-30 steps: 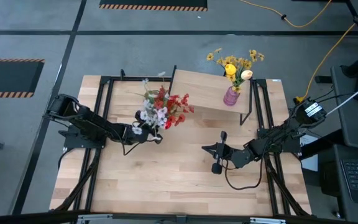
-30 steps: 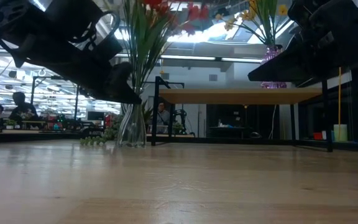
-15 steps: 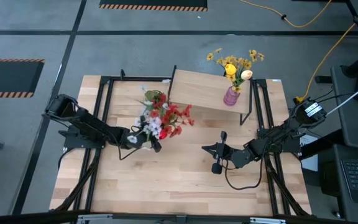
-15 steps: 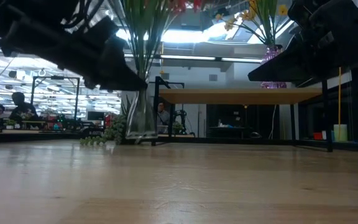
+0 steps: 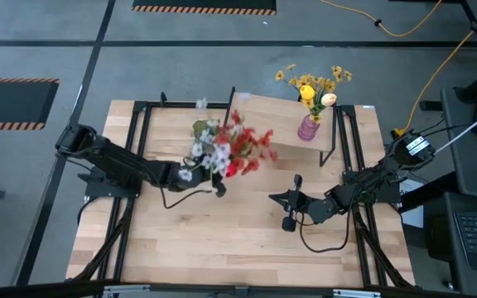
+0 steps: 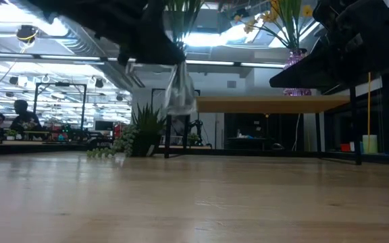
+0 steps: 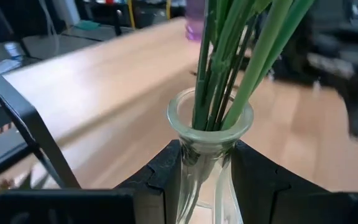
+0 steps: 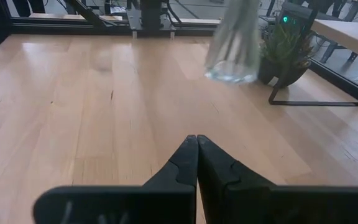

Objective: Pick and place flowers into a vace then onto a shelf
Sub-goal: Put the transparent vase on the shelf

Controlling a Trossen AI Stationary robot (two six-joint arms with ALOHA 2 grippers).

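Observation:
A clear glass vase [image 6: 179, 91] with long green stems and red, white and pink blossoms [image 5: 232, 147] hangs above the table's middle, tilted, in my left gripper [image 5: 201, 177]. The left wrist view shows its round rim [image 7: 210, 115] with the stems [image 7: 229, 56] standing in it. The right wrist view shows the vase's lower part [image 8: 235, 43] in the air. The wooden shelf [image 5: 263, 124] stands on black legs at the far right. My right gripper [image 5: 291, 207] is shut and waits over the table's right middle. My left gripper pinches the vase's narrow neck [image 7: 207, 155] just below the rim, one finger [image 7: 163, 174] on each side. The fingers come about level from the table's left. The vase is lifted clear of the table, its base [image 6: 179, 108] hanging tilted below the hold.
A purple vase [image 5: 307, 128] with yellow flowers stands on the shelf's right part [image 6: 294, 64]. A short green leafy bunch [image 6: 140, 135] sits on the table by the shelf's black leg [image 8: 309, 99]. Black frame rails run along the table's left and right sides.
My left gripper has risen, shut on the vase's neck. The vase stood on the table a second ago; it is now lifted clear and tilted. The blossoms have swung a little toward the shelf.

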